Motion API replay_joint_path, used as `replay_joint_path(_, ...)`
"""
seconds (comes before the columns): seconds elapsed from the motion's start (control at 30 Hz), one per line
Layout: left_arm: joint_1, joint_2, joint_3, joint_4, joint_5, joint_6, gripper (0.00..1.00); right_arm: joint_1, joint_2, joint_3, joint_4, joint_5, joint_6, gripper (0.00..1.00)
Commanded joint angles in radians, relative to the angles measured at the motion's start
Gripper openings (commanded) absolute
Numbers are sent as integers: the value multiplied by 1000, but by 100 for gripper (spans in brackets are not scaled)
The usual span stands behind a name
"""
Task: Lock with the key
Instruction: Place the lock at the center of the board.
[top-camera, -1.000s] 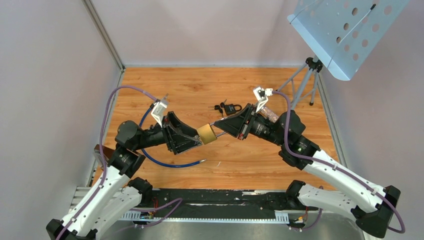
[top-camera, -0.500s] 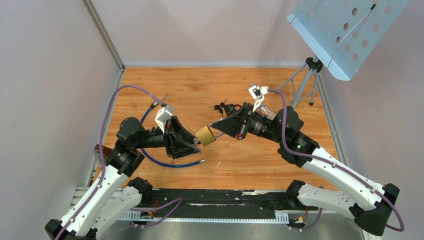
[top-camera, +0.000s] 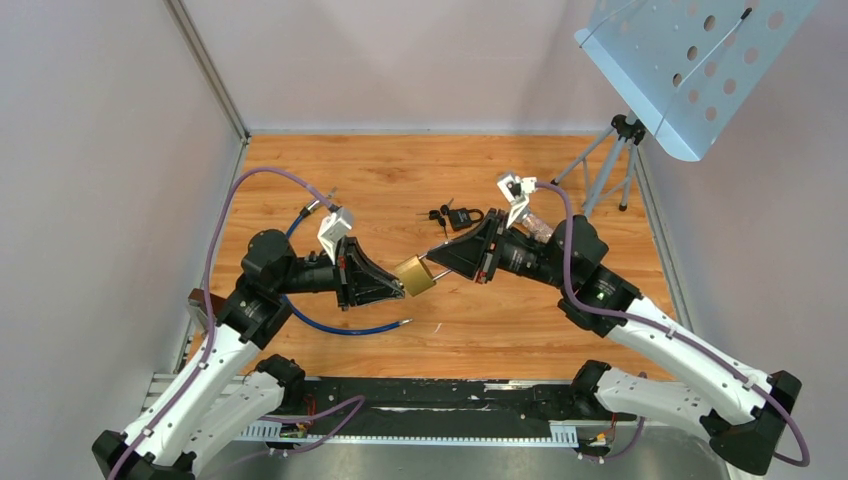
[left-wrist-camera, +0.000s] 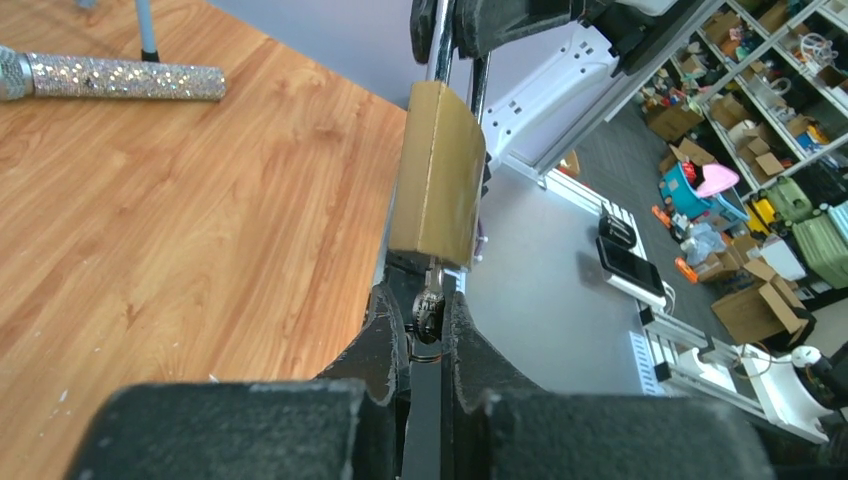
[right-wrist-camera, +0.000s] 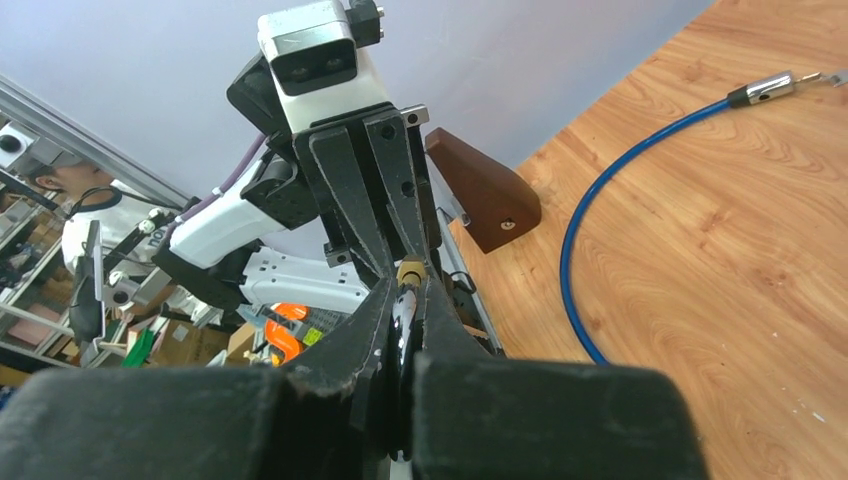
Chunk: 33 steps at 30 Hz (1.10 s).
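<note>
A brass padlock (top-camera: 413, 276) hangs in the air between both arms, above the wooden table (top-camera: 380, 170). My right gripper (top-camera: 437, 259) comes from the right and is shut on its steel shackle (right-wrist-camera: 402, 318); the brass body (right-wrist-camera: 410, 270) shows just past those fingertips. My left gripper (top-camera: 397, 283) comes from the left. In the left wrist view the padlock (left-wrist-camera: 436, 180) stands on end and a small key (left-wrist-camera: 429, 303) sticks out of its bottom. The left gripper (left-wrist-camera: 428, 300) is shut on the key's head.
A black padlock with keys (top-camera: 455, 215) lies on the table behind the grippers. A blue cable (top-camera: 340, 325) curves under the left arm. A glittery microphone (left-wrist-camera: 110, 77) lies by the tripod (top-camera: 605, 170) of a music stand (top-camera: 690, 70). A brown block (right-wrist-camera: 483, 190) sits at the left edge.
My left gripper was open around the padlock's lower end, came down slightly, and has shut on the key. The right gripper kept its hold on the shackle.
</note>
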Motion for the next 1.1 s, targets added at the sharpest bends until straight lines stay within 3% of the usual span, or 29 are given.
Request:
replay_joint_path(0.0, 4, -16, 30, -44, 6, 22, 0, -6, -123, -12, 178, 81, -17, 0)
replay_joint_path(0.23, 4, -55, 19, -123, -23, 64, 0, -7, -244, -39, 148, 210, -93, 0)
replay_joint_path(0.37, 4, -28, 11, -134, -97, 54, 0, -7, -249, -16, -5, 336, -135, 0)
replay_joint_path(0.47, 4, 54, -20, -43, -177, -31, 0, -14, -220, -34, -139, 510, -118, 0)
replay_joint_path(0.57, 2, 176, -62, 90, -277, -119, 0, -58, -184, -88, -209, 555, -65, 0)
replay_joint_path(0.63, -1, 339, -70, 215, -317, -172, 0, -130, -164, -148, -234, 525, -10, 0)
replay_joint_path(0.77, -43, 616, 2, 288, -427, -163, 0, -290, -126, -281, -207, 378, 45, 0)
replay_joint_path(0.87, -98, 801, 137, 278, -526, -141, 0, -397, -81, -383, -118, 258, 42, 0)
replay_joint_path(1.07, -178, 1156, 365, 354, -563, -219, 0, -526, 16, -493, 74, 119, 51, 0)
